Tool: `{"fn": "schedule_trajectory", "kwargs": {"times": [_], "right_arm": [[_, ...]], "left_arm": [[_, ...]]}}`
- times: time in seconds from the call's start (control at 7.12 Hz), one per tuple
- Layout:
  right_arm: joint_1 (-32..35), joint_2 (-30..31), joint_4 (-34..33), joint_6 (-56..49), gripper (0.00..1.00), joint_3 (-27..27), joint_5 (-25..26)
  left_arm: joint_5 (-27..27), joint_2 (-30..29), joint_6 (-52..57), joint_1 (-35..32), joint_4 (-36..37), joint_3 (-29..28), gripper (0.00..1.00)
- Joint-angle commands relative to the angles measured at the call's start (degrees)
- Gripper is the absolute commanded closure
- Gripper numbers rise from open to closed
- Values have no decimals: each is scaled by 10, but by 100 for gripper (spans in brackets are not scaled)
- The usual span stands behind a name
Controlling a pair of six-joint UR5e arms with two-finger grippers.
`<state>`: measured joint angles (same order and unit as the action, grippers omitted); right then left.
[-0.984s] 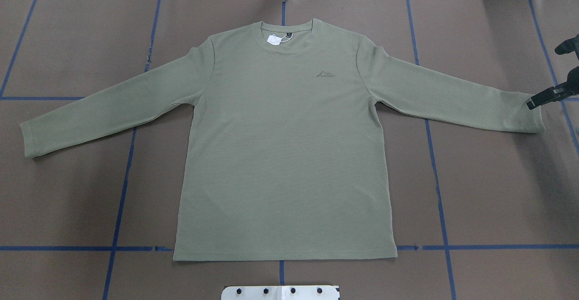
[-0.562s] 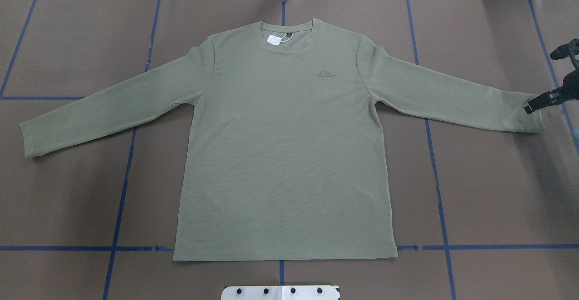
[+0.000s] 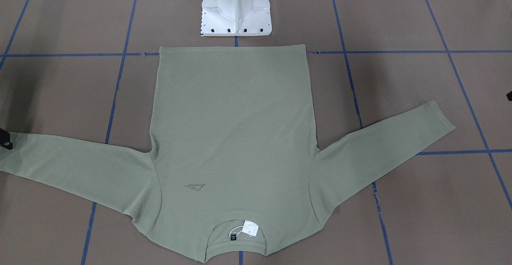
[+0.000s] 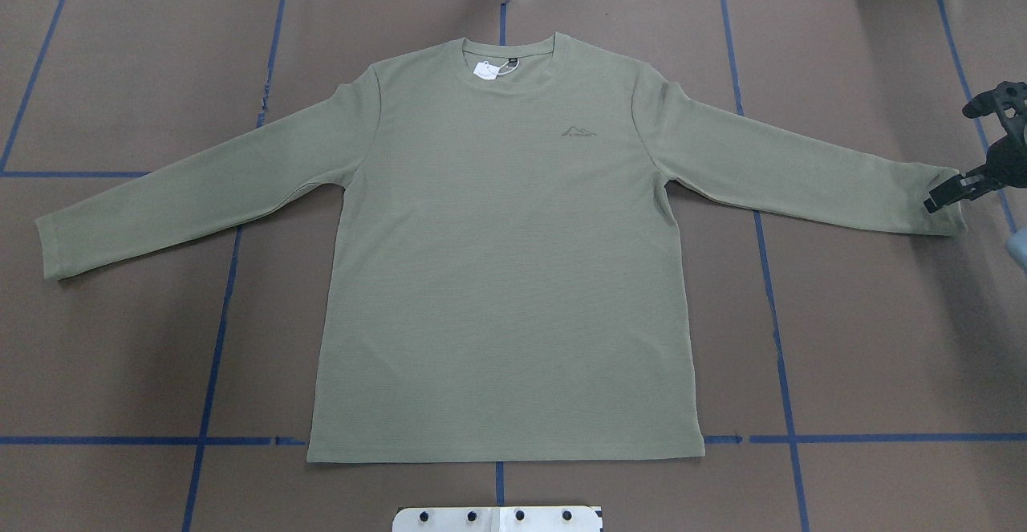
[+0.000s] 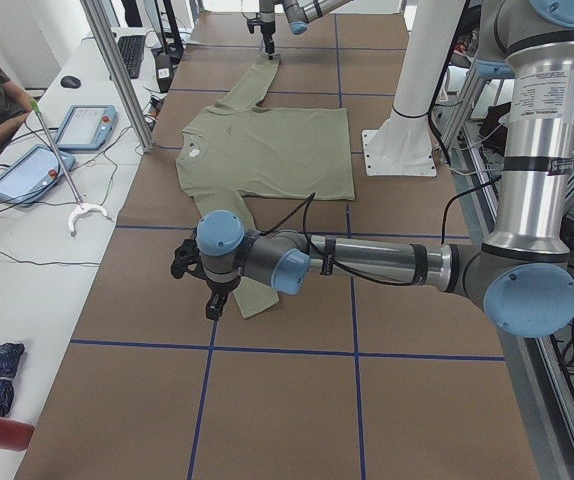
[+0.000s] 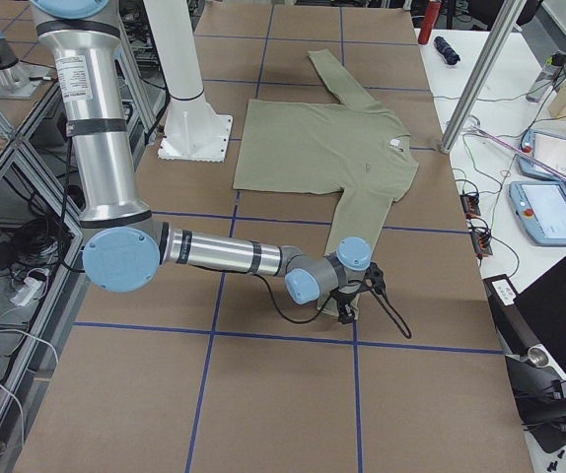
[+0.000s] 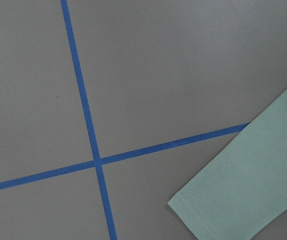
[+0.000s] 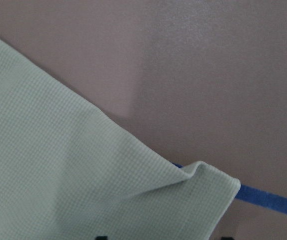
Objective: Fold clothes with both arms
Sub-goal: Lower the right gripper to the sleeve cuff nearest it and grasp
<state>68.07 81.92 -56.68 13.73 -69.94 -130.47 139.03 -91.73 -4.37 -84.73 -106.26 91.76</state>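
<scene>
Item: one sage-green long-sleeved knit shirt [image 4: 505,275], lying flat and face up at the centre of the brown paper-covered desk with a blue tape grid [image 4: 882,339]. In the overhead view the collar pointed to 12 o'clock, the hem to 6, and the cuffs lay out at 9 and 3 o'clock. A white hang tag [image 4: 484,69] and a black neck label [image 4: 511,59] sat inside the collar, and a tonal chest logo [image 4: 579,131] at about 1 o'clock of the body's middle. No fold showed anywhere. The black right tool [image 4: 940,195] stood at the right sleeve cuff [image 4: 951,215]. Its wrist camera showed two dark tips apart at 6 o'clock of the frame with the cuff corner puckered up between them, so it read as released, not yet pinching. The black left tool [image 5: 210,303], seen clearly only from the desk's end, was just beside the left sleeve cuff [image 4: 50,253]; whether it was released or clenched could not be told. Its wrist camera held that cuff at 4 o'clock, with bare desk beneath. Step in hand, as judged: taking both cuffs for the sleeve fold. Handling note: bring the left tool over its cuff first, pinch both layers close to the cuff edge, lift only just clear, and carry both sleeves inward together so the body does not drag.
</scene>
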Motion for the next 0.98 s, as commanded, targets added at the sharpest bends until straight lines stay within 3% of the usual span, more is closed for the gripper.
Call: {"fn": "schedule_trajectory", "kwargs": {"times": [0.0, 0.14, 0.28, 0.56, 0.84], "right_arm": [[0, 0, 0, 0, 65, -2, -1], [0, 0, 1, 0, 86, -3, -3], [0, 0, 1, 0, 100, -7, -8], [7, -1, 2, 1, 100, -26, -41], [26, -15, 0, 97, 100, -79, -114]], "left_arm": [[-1, 0, -1, 0, 1, 1, 0], [-1, -4, -1, 0, 2, 0, 0], [-1, -5, -2, 0, 2, 0, 0], [0, -5, -2, 0, 2, 1, 0], [1, -5, -2, 0, 2, 1, 0]]}}
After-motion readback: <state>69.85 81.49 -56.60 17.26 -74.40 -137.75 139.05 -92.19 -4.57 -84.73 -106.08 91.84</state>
